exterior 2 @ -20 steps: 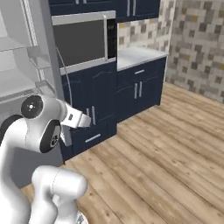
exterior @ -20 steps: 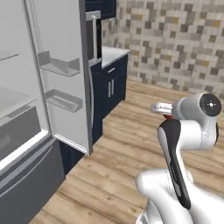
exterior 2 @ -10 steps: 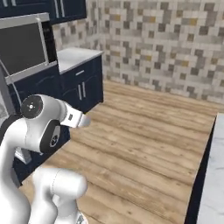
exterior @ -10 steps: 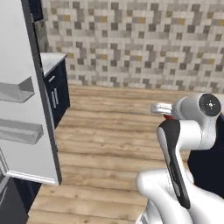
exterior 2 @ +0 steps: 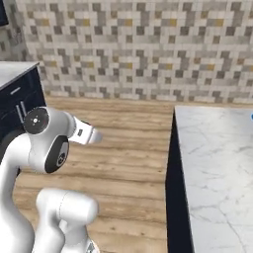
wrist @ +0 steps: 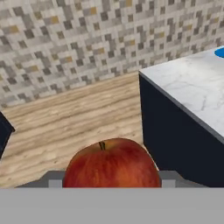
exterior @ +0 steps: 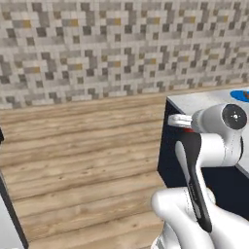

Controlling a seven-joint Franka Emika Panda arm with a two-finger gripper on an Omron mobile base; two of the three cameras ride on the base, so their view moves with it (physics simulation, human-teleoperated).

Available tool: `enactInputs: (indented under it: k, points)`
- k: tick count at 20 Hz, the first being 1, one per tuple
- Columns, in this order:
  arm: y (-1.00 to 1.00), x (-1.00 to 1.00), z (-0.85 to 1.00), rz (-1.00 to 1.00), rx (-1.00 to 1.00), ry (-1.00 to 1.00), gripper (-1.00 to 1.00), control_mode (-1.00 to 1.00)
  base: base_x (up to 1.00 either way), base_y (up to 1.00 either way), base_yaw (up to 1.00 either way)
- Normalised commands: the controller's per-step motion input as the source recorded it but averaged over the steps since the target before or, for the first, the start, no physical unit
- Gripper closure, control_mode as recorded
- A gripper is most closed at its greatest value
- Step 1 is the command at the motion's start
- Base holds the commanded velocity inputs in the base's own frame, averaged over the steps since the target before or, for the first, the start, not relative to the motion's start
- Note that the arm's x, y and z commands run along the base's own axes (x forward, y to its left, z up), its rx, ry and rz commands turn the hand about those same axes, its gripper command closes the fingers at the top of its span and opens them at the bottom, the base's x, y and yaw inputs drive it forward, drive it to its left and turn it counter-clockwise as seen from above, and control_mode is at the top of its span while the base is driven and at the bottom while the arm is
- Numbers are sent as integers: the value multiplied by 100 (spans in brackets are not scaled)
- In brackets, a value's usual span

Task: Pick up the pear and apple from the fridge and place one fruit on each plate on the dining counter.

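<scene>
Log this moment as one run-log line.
phase: transit | end effector: shut on apple | dining counter: ahead right | blue plate: at far edge

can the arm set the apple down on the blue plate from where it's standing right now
Probably not yet. The end effector holds the apple short of the dining counter, and the blue plate lies at the counter's far side; nothing blocks the way.

Red-orange apple [wrist: 112,164]; white grey-veined dining counter [exterior 2: 217,163], navy base.
</scene>
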Motion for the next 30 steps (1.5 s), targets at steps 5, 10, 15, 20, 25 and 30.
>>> enactInputs:
  k: [5, 10, 15, 20, 25, 30]
  points:
    - [0, 0, 0, 0, 0, 0, 100, 100, 96, 58, -36]
    - [0, 0, 0, 0, 0, 0, 100, 100, 90, 65, -35]
    - [0, 0, 0, 0, 0, 0, 100, 100, 86, 49, -39]
    - [0, 0, 0, 0, 0, 0, 100, 100, 89, 46, -40]
    - [0, 0, 0, 0, 0, 0, 100, 100, 96, 48, -46]
    - [0, 0, 0, 0, 0, 0, 100, 100, 94, 66, -55]
